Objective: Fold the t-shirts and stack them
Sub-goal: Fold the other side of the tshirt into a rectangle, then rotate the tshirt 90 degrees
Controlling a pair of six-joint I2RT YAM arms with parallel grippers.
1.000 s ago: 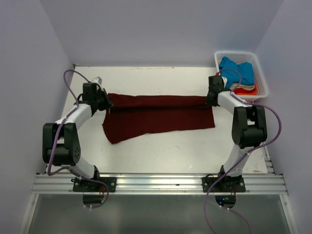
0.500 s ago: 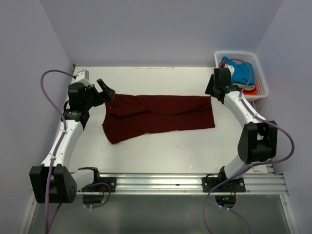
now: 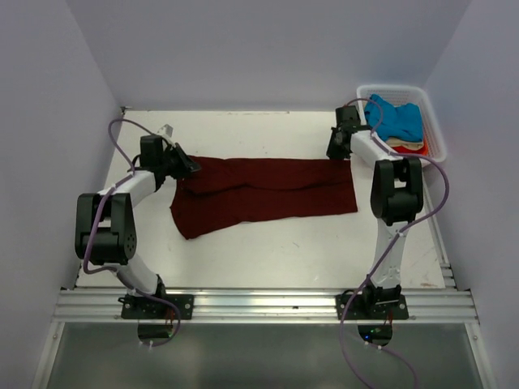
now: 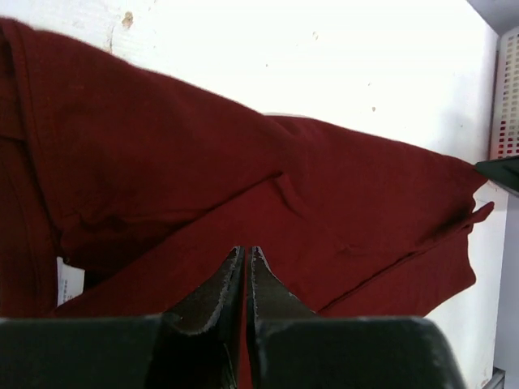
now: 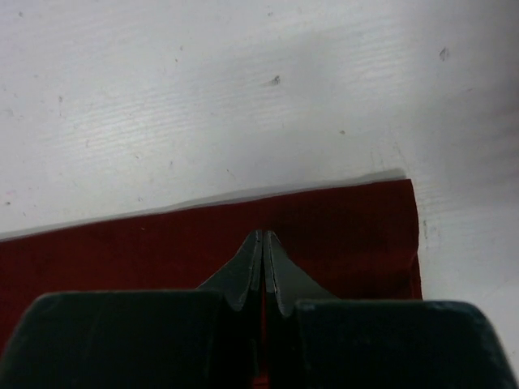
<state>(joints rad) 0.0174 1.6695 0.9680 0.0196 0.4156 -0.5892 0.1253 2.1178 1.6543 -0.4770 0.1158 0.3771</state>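
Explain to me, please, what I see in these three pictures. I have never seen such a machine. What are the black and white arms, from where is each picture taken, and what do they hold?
These are two robot arms bolted at the near edge of a white table. The wide picture comes from a camera above and behind them. The other two come from small cameras on the wrists, so the dark wedges at the bottom are each arm's own fingers. A maroon t-shirt lies on the table, partly folded over itself. The left gripper is closed at its far left corner and the right gripper at its far right corner. Each seems to pinch the shirt's edge. In the far right corner stands a white plastic basket with a blue t-shirt on top and orange-red cloth under it.
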